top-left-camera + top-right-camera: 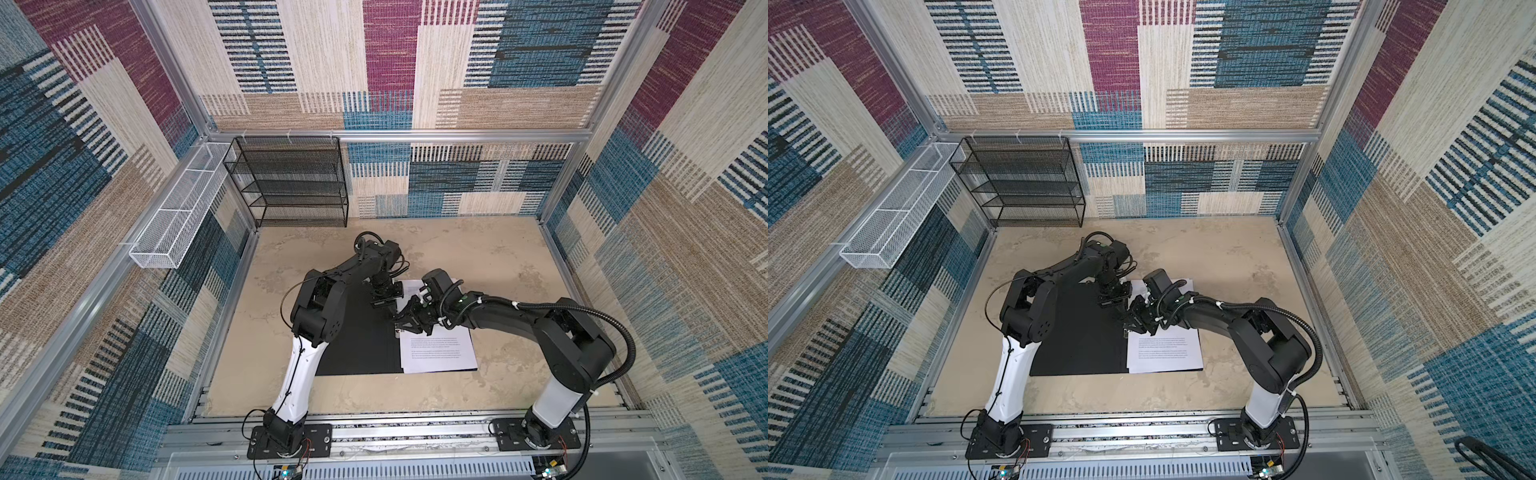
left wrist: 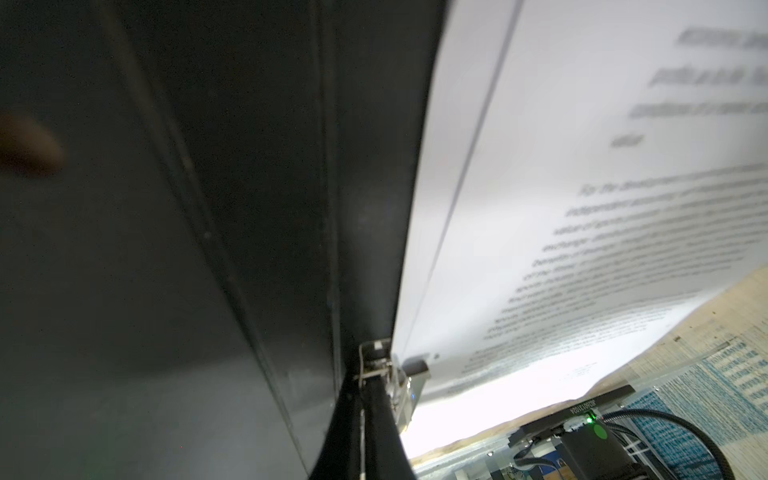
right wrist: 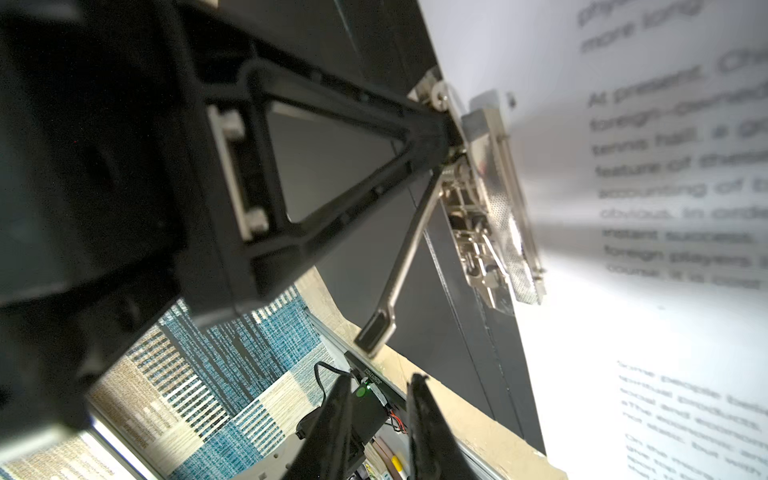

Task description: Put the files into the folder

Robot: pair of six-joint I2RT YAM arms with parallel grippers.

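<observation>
the files (image 1: pixel 440 353) lie as a stack of printed sheets on the right-hand leaf of the folder (image 1: pixel 357 340), which is spread open, black inside up, on the table (image 1: pixel 478 249) in both top views. their inner edge sits at the metal spine clip (image 3: pixel 494 199), whose lever (image 3: pixel 409 253) stands up off the folder. the step in hand looks like clamping the sheets, and the folder is not yet shut. next, i judge, the lever has to be pushed flat without dragging the sheets out of line.

the left gripper (image 2: pixel 368 390) is pinched together on nothing, its tip against the clip's end. the right gripper (image 3: pixel 380 378) has its jaws a little apart, just short of the lever's free end, gripping nothing that shows.

the left arm (image 1: pixel 299 365) reaches out and doubles back over the spine. the right arm (image 1: pixel 519 316) stretches low across the sheets.
</observation>
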